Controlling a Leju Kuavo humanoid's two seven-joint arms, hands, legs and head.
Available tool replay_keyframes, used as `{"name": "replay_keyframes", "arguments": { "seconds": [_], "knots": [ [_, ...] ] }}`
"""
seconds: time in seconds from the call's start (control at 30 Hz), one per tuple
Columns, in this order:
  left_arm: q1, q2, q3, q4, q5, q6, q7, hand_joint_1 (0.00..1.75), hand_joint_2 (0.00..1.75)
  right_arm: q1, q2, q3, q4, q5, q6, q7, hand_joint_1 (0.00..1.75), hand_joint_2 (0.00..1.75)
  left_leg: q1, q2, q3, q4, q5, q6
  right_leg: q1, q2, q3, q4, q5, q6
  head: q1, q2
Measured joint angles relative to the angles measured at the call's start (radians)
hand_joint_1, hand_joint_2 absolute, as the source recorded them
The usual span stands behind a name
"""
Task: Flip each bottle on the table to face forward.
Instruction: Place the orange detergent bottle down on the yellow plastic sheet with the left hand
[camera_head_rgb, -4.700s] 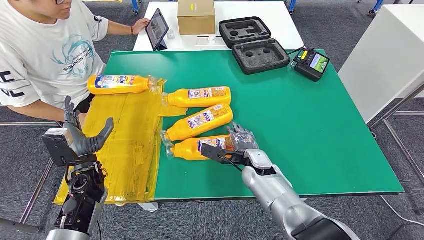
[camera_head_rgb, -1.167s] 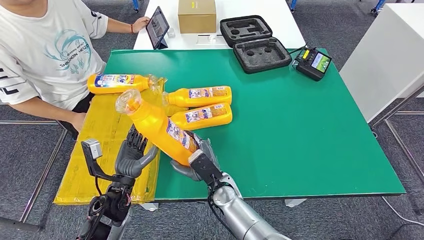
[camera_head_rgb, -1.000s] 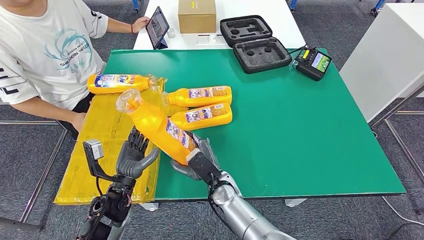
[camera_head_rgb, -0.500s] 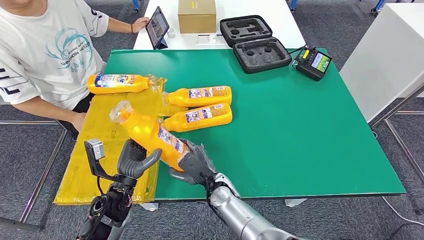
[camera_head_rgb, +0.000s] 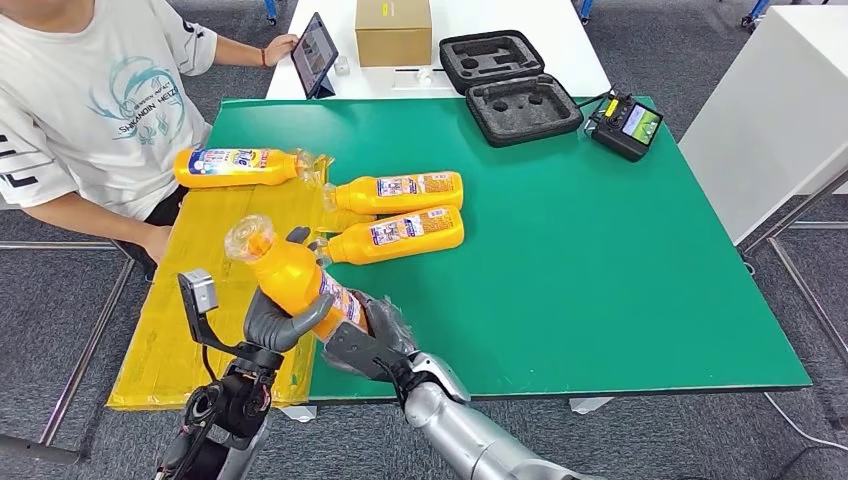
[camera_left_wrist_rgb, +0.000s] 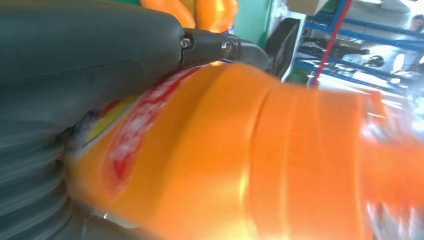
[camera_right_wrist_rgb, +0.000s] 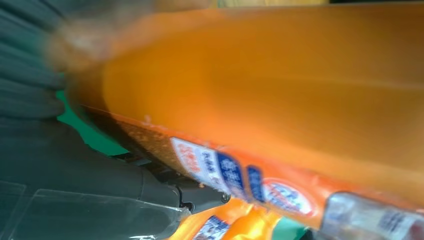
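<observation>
Nearest, at the front edge of the green surface: an orange bottle lifted off it and tilted, clear-wrapped cap end up and leaning away to the left, base end low toward the robot. Gripped by the right hand. Left robot hand open around the bottle's middle from the left side, thumb crossing the front of the orange body. Right robot hand closed around the bottle's base from the right, just beside the left one, silver forearm running off toward the lower edge. From the left wrist, a thick grey thumb pressed against the blurred orange body, part of a red and yellow label beneath it. From the right wrist, dark fingers under the bottle, a blue and white label strip along its lower side.

Left of the hands, a yellow plastic sheet draped over the surface's left edge.

Just beyond the held bottle, a second orange bottle lying flat, label up, cap end toward the left robot hand. Just behind it, a third bottle lying the same way. Farther left, a fourth bottle flat at the sheet's far end, label up.

Beyond the left robot hand, a seated person in a white T-shirt, one hand on a tablet.

Farthest, beyond the right robot hand: an open black foam case, a handheld controller, and a cardboard box on a white table.
</observation>
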Motion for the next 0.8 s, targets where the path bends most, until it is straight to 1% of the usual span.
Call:
{"name": "replay_keyframes", "arguments": {
  "seconds": [0.2,0.23,0.27,0.33,0.37,0.4,0.67,0.8],
  "knots": [
    [-0.003,0.002,-0.004,0.01,0.0,0.0,0.002,0.0,1.75,-0.01,-0.001,0.047,-0.003,-0.01,-0.006,0.02,1.75,1.75,0.0,0.0,0.0,0.0,0.0,0.0,0.0,0.0,0.0,0.0,0.0,0.0,0.0,0.0],
    [-0.003,0.002,-0.004,0.01,0.0,0.0,0.002,0.1,1.75,-0.011,-0.001,0.05,-0.003,-0.01,-0.006,0.021,1.75,1.75,0.0,0.0,0.0,0.0,0.0,0.0,0.0,0.0,0.0,0.0,0.0,0.0,0.0,0.0],
    [-0.003,0.002,-0.005,0.01,0.0,0.0,0.002,0.49,1.75,-0.012,-0.001,0.053,-0.003,-0.01,-0.007,0.022,1.75,1.75,0.0,0.0,0.0,0.0,0.0,0.0,0.0,0.0,0.0,0.0,0.0,0.0,0.0,0.0],
    [-0.003,0.003,-0.005,0.01,0.0,0.001,0.002,1.36,1.75,-0.014,-0.001,0.058,-0.003,-0.013,-0.008,0.023,1.75,1.75,0.0,0.0,0.0,0.0,0.0,0.0,0.0,0.0,0.0,0.0,0.0,0.0,0.0,0.0],
    [-0.003,0.004,-0.005,0.01,0.0,0.003,0.001,1.7,1.75,-0.015,-0.001,0.061,-0.003,-0.017,-0.009,0.023,1.75,1.75,0.0,0.0,0.0,0.0,0.0,0.0,0.0,0.0,0.0,0.0,0.0,0.0,0.0,0.0],
    [-0.003,0.004,-0.006,0.01,-0.002,0.007,0.001,1.75,1.75,-0.016,-0.002,0.065,-0.003,-0.023,-0.01,0.023,1.75,1.75,0.0,0.0,0.0,0.0,0.0,0.0,0.0,0.0,0.0,0.0,0.0,0.0,0.0,0.0],
    [-0.007,0.006,-0.014,0.01,-0.013,0.04,-0.008,1.75,1.75,-0.022,-0.002,0.089,-0.001,-0.061,-0.02,0.019,1.75,1.75,0.0,0.0,0.0,0.0,0.0,0.0,0.0,0.0,0.0,0.0,0.0,0.0,0.0,0.0],
    [-0.005,0.006,-0.012,0.002,-0.011,0.061,-0.028,1.75,1.75,-0.025,-0.002,0.09,0.002,-0.058,-0.022,0.005,1.75,1.75,0.0,0.0,0.0,0.0,0.0,0.0,0.0,0.0,0.0,0.0,0.0,0.0,0.0,0.0]
  ]
}}
